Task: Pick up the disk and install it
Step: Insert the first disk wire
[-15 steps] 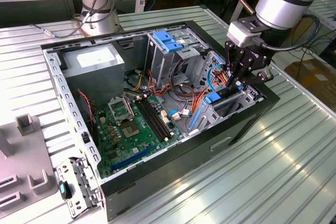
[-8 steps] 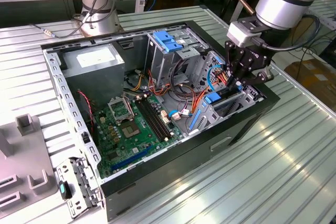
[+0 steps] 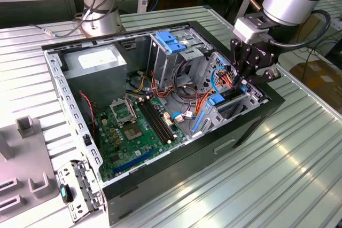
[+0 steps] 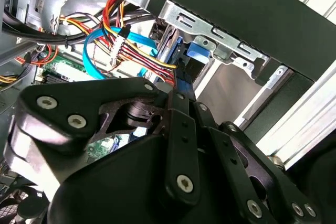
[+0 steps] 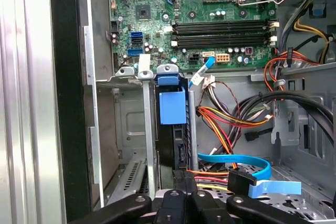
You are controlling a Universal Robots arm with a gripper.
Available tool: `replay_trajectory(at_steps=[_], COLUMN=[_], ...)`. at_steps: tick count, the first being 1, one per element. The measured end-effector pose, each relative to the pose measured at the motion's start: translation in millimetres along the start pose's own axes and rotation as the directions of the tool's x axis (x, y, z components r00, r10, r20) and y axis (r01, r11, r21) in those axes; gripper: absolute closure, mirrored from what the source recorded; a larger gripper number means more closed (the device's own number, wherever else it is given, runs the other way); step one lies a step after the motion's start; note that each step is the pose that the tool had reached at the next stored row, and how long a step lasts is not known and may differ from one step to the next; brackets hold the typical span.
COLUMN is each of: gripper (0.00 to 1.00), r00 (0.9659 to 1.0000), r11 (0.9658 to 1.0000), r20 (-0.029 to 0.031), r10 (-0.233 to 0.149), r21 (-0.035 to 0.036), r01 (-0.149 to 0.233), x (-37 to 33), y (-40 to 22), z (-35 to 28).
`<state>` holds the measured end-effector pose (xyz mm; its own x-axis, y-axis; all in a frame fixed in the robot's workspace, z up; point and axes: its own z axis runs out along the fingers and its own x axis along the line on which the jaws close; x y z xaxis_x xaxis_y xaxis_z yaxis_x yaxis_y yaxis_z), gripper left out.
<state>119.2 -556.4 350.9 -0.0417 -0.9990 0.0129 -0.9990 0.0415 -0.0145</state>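
The disk [image 5: 172, 145] stands on edge in the drive bay [image 3: 235, 111] at the corner of the open computer case on the exterior view's right. A blue plastic tab [image 5: 172, 106] caps its far end, and in the exterior view that blue end of the disk [image 3: 217, 100] shows inside the bay. My gripper [image 3: 247, 81] hangs just above the bay, over the disk's near end. In both wrist views its black fingers [image 5: 181, 198] sit close on either side of the disk's thin edge [image 4: 177, 56]. The contact itself is partly hidden by the gripper [image 4: 181, 106] body.
Red, yellow, orange and blue cables [image 5: 231, 129] crowd beside the bay. The motherboard [image 3: 139, 126], a grey power-supply box [image 3: 96, 62] and a bare blue bracket [image 3: 170, 41] lie inside the case. A second arm's base [image 3: 101, 4] stands behind, and grey fixtures [image 3: 21, 153] sit at the exterior view's left.
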Motion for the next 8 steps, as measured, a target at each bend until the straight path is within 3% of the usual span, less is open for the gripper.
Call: replay_trajectory(at_steps=[1,8], gripper=[0.89,0.89], r00=[1.0,1.0], r11=[1.0,1.0], r20=[0.0,0.0001], r10=[-0.001,-0.005], r21=[0.0,0.0001], r01=[0.001,0.005], x=[0.0,0.0], y=[0.0,0.0], z=[0.0,0.0])
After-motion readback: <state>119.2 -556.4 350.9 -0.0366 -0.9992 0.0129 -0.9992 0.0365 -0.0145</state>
